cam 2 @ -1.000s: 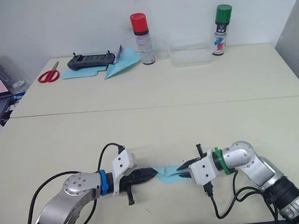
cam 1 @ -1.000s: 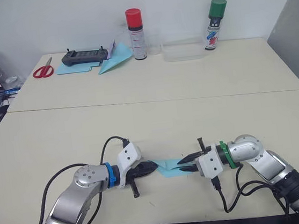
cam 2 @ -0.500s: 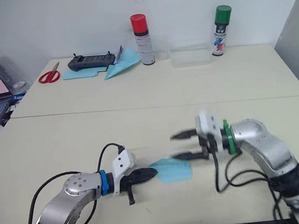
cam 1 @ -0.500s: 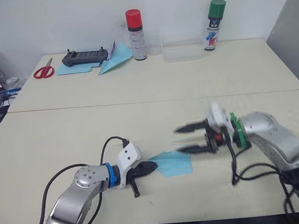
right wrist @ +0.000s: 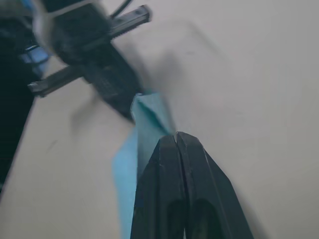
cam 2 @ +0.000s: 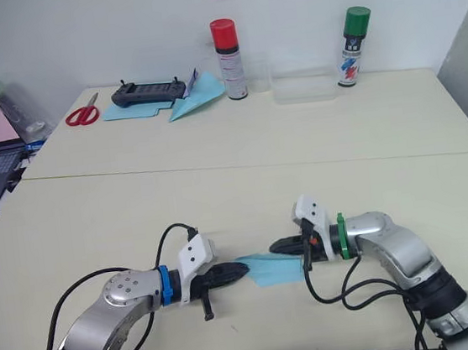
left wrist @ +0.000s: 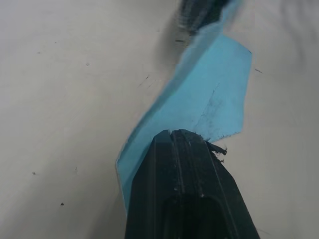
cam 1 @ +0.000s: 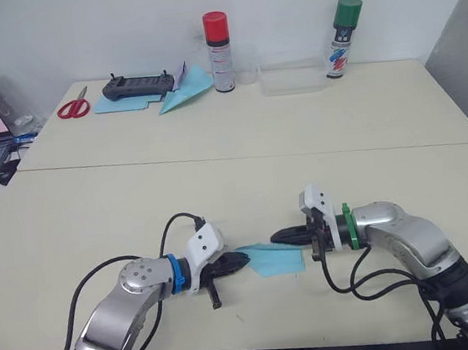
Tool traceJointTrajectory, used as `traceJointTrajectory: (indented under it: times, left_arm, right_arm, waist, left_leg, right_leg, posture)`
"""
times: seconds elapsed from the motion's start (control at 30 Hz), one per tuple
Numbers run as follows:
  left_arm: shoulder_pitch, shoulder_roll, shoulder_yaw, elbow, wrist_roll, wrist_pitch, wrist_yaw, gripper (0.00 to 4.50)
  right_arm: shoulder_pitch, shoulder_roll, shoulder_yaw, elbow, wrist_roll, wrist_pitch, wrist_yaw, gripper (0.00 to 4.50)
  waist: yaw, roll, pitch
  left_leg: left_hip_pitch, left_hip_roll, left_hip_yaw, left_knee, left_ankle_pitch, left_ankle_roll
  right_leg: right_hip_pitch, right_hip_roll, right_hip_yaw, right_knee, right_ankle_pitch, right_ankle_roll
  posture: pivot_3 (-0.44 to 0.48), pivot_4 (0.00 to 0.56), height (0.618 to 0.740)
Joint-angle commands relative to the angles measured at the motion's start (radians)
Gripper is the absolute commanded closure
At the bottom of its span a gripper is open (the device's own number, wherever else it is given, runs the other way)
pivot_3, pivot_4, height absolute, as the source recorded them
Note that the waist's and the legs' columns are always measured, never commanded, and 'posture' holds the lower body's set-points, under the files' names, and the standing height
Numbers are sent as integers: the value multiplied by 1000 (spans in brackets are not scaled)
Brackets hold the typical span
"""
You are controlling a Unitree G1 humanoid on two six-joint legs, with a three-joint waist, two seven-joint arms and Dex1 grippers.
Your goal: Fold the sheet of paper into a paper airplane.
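The sheet of paper [cam 1: 275, 258] is light blue and folded into a flat, layered shape with a point; it lies near the table's front edge between my two grippers. My left gripper [cam 1: 237, 262] is shut on its pointed left end, which the left wrist view shows as paper [left wrist: 209, 94] running out from the closed fingertips [left wrist: 174, 137]. My right gripper [cam 1: 280, 237] comes in from the right, fingers pressed together at the paper's far edge. In the right wrist view a raised blue fold [right wrist: 147, 117] meets the closed tips.
At the back of the table stand a red-capped spray can [cam 1: 218, 40], a green-capped can [cam 1: 341, 38] and a clear tray [cam 1: 292, 78]. Back left lie a blue paper dart [cam 1: 184, 96], a controller [cam 1: 137, 85], scissors [cam 1: 72, 105] and a turquoise sheet [cam 1: 120, 103].
Half a second ago my right gripper was lifted and open off the paper's right side; it has since come down and shut at the paper's far edge. The left gripper kept its hold.
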Motion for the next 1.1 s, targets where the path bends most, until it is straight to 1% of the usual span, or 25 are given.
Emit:
traceJointTrajectory:
  times: [0.03, 0.13, 0.23, 0.3, 0.37, 0.47, 0.53, 0.6, 0.7, 0.77, 0.83, 1.0, 1.1]
  left_arm:
    - [17, 5, -30, 13, 27, 15, 4, 4500]
    - [14, 5, -33, 15, 28, 16, 4, 4500]
    - [8, 6, -34, 23, 31, 12, 1, 4500]
    - [5, 5, -34, 25, 30, 13, 1, 4500]
    - [9, 11, -26, 22, 25, 17, -2, 4500]
    - [25, 42, 5, 25, 12, 22, -18, 4500]
    - [30, 70, 44, 22, -23, 36, -45, 4500]
    - [25, 100, 91, 7, -83, 65, -88, 4500]
    - [-17, 122, 164, -7, -185, 141, -123, 4500]
    - [-71, 108, 191, 1, -217, 167, -115, 4500]
    - [-114, 77, 181, 9, -217, 171, -90, 4500]
    - [-163, -41, 111, 16, -182, 172, -8, 4500]
    - [-151, -80, 19, 27, -119, 136, 10, 4500]
  right_arm:
    - [4, 0, -2, -46, 21, 18, 21, 4479]
    - [4, -2, 11, -43, -3, 13, 19, 4479]
    - [2, -11, 49, -3, -77, -12, -1, 4479]
    - [-2, -10, 74, 33, -135, -62, -13, 4479]
    - [0, -25, 104, 56, -184, -115, 10, 4479]
    - [7, -36, 116, 65, -205, -149, 42, 4479]
    - [7, -32, 117, 81, -226, -167, 34, 4479]
    - [7, -30, 120, 89, -243, -186, 35, 4479]
    - [7, -17, 113, 104, -253, -194, 22, 4479]
    - [5, -12, 109, 110, -253, -195, 19, 4479]
    - [2, -8, 107, 115, -256, -197, 19, 4479]
    - [0, -1, 104, 121, -275, -208, 11, 4479]
    - [-1, 11, 97, 122, -278, -202, -1, 4479]
  waist:
    - [0, 0, 0]
    - [0, 0, 0]
    - [0, 0, 0]
    - [0, 0, 0]
    - [0, 0, 0]
    - [0, 0, 0]
    - [-1, 0, 0]
    - [-4, 0, 0]
    - [-7, 0, 0]
    - [-8, -1, 0]
    - [-8, -1, 0]
    - [-13, -1, 0]
    - [-15, -1, 0]
  left_leg:
    - [0, 0, 0, 0, 0, 0]
    - [0, 0, 0, 0, 0, 0]
    - [0, 0, 0, 0, 0, 0]
    - [0, 0, 0, 0, 0, 0]
    - [0, 0, 0, 0, 0, 0]
    - [1, 0, 0, 0, 0, 0]
    - [1, 0, 0, 0, 0, 0]
    - [1, 1, 0, 0, 0, 0]
    - [1, 1, 0, 0, 0, 0]
    - [1, 1, 0, 0, 0, 0]
    - [1, 1, -1, 1, 0, 0]
    - [1, 0, 0, 1, 0, 0]
    - [1, 1, -1, 0, 0, 0]
  right_leg:
    - [0, 0, 0, 0, 0, 0]
    - [0, 0, 0, 0, 0, 0]
    - [0, 0, 0, 0, 0, 0]
    - [0, 0, 0, 0, 0, 0]
    - [0, 0, 0, 0, 0, 0]
    - [0, 0, 0, 0, 0, 0]
    - [0, 0, 0, 0, 0, 0]
    - [0, 1, 0, 0, 0, 0]
    - [0, 1, 0, 0, 0, 0]
    - [0, 1, 0, 0, 0, 0]
    - [1, 1, -1, 0, 0, 0]
    - [2, 1, 0, 0, 1, 1]
    - [2, 1, -1, 0, 1, 1]
  posture:
    - [0, 150, 740]
    - [0, 150, 740]
    - [0, 150, 740]
    - [0, 150, 740]
    - [0, 150, 740]
    - [0, 150, 740]
    - [0, 150, 740]
    - [0, 150, 740]
    - [0, 150, 740]
    - [0, 150, 740]
    - [0, 150, 740]
    - [0, 150, 740]
    - [0, 150, 740]
